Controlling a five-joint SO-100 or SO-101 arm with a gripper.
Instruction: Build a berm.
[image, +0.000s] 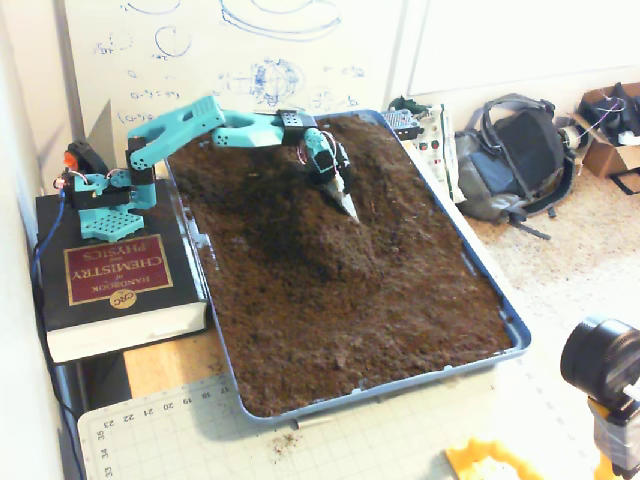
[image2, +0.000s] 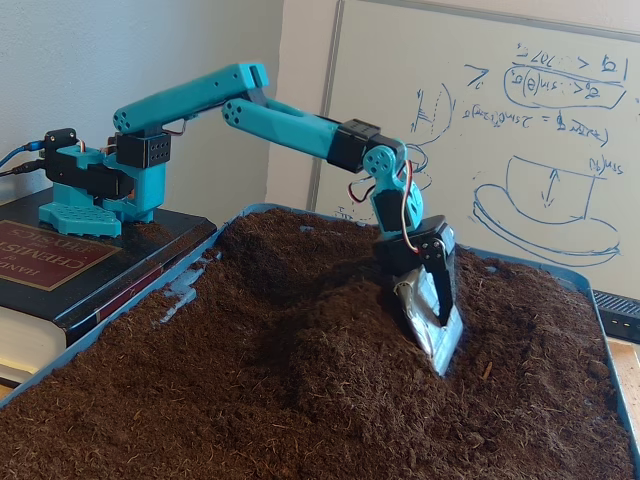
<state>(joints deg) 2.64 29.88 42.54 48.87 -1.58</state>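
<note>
One teal robot arm (image: 215, 125) reaches out over one blue tray (image: 487, 290) filled with loose dark brown soil (image: 380, 300). The arm's base (image: 105, 200) stands on one thick book (image: 115, 275), which lies on the counter (image: 165, 365) just beside the tray's left edge in the higher fixed view.

The end effector (image2: 438, 345) points down, its tip pressed into the soil. A silvery, foil-like blade (image2: 432, 322) covers its lower part. Whether its two fingers are apart or together cannot be told in either fixed view, nor whether it grips the blade.

One berm (image: 290, 225), a rounded ridge of darker soil, rises in the tray's far half, toward the arm's side. The end effector touches its right slope in the higher fixed view. In the low fixed view the berm (image2: 330, 300) runs toward the camera, with the blade at its right flank.

One whiteboard (image2: 520, 130) with blue drawings stands behind the tray. One grey backpack (image: 520, 160) lies on the floor to the right. One whitish cutting mat (image: 170, 430) lies at the tray's near end.
</note>
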